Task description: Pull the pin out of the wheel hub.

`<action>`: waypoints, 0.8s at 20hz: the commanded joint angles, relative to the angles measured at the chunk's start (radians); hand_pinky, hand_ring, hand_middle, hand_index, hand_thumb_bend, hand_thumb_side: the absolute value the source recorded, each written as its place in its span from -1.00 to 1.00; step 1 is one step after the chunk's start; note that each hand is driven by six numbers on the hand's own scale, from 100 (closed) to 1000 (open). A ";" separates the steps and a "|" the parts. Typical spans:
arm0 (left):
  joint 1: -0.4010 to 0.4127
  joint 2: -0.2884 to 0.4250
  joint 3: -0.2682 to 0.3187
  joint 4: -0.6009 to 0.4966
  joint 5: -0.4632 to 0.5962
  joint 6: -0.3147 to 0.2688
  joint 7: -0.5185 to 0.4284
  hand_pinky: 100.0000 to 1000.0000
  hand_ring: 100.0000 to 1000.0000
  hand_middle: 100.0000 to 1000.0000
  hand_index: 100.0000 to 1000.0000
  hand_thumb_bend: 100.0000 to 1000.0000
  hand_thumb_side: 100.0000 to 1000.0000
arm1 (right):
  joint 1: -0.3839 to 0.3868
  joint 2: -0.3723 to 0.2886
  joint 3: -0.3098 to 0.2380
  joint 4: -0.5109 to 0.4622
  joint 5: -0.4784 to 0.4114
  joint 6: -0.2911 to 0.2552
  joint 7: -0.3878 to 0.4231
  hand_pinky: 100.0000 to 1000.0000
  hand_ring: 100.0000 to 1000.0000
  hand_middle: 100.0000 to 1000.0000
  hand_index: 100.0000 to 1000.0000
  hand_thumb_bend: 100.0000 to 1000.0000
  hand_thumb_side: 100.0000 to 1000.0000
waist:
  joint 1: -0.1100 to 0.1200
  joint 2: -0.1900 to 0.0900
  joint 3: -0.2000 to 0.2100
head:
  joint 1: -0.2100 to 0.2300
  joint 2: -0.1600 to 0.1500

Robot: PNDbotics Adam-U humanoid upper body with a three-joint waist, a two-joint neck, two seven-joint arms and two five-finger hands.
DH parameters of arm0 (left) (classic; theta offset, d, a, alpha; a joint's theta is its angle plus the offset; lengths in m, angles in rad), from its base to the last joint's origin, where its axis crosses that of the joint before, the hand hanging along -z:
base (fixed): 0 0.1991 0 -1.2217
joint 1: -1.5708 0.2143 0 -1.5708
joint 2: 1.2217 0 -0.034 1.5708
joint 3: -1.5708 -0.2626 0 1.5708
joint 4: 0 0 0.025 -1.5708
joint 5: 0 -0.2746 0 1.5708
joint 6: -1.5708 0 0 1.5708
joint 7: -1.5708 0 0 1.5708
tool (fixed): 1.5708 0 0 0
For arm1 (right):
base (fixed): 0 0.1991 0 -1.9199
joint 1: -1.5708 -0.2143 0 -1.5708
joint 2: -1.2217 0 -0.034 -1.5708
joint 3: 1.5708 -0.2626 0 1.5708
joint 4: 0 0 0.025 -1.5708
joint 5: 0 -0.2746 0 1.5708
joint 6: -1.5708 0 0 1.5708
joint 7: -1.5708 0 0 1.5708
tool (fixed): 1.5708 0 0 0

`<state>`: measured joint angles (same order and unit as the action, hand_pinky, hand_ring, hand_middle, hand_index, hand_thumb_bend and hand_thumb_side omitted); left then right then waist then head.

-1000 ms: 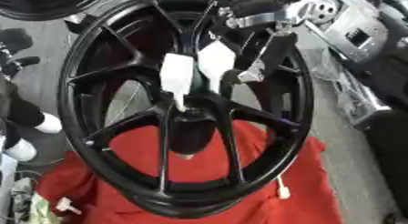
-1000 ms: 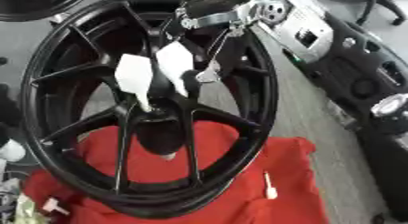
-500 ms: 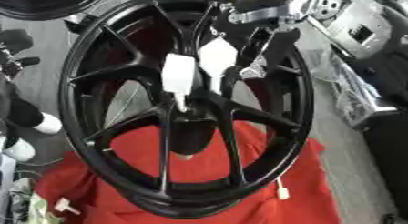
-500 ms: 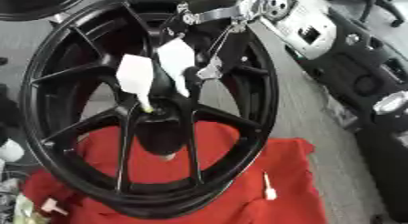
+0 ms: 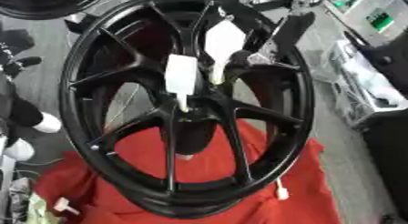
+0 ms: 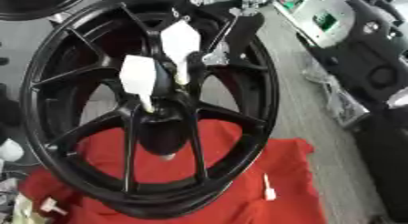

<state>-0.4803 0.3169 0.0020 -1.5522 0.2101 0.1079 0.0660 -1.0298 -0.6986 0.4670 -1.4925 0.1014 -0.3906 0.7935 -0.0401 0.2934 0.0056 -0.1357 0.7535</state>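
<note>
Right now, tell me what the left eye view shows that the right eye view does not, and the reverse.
Only the left eye view shows both white-toed shoes at its left edge. Only the right eye view shows the dark panel with round openings at far right. Both share the black wheel standing on the red cloth, two white pins at its hub, loose white pins on the cloth, and the robot's right hand reaching over the wheel.
</note>
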 commanded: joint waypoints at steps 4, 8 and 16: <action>-0.002 0.028 0.004 -0.011 -0.002 0.000 0.005 0.40 0.61 0.22 0.31 -0.90 0.65 | -0.010 -0.097 -0.108 -0.065 -0.096 -0.058 0.113 0.59 -0.04 -0.83 -0.34 -1.00 -0.70 | 0.000 -0.028 -0.014 | 0.010 -0.007; 0.002 0.032 0.008 -0.011 -0.002 -0.002 0.010 0.40 0.61 0.22 0.31 -0.90 0.65 | 0.031 -0.168 -0.204 -0.092 -0.157 -0.001 0.085 0.59 -0.05 -0.85 -0.34 -1.00 -0.76 | 0.002 -0.028 -0.027 | 0.023 -0.007; 0.009 0.039 0.025 -0.013 0.003 -0.006 0.026 0.40 0.61 0.22 0.31 -0.90 0.64 | 0.215 -0.376 -0.422 -0.037 -0.291 0.125 -0.046 0.60 -0.07 -0.86 -0.33 -1.00 -0.87 | 0.011 -0.026 -0.065 | 0.064 -0.011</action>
<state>-0.4634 0.3271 0.0158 -1.5519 0.2105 0.1033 0.0862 -0.8040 -1.0042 0.0926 -1.5358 -0.1648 -0.2805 0.7653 -0.0277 0.2917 -0.0597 -0.0792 0.7531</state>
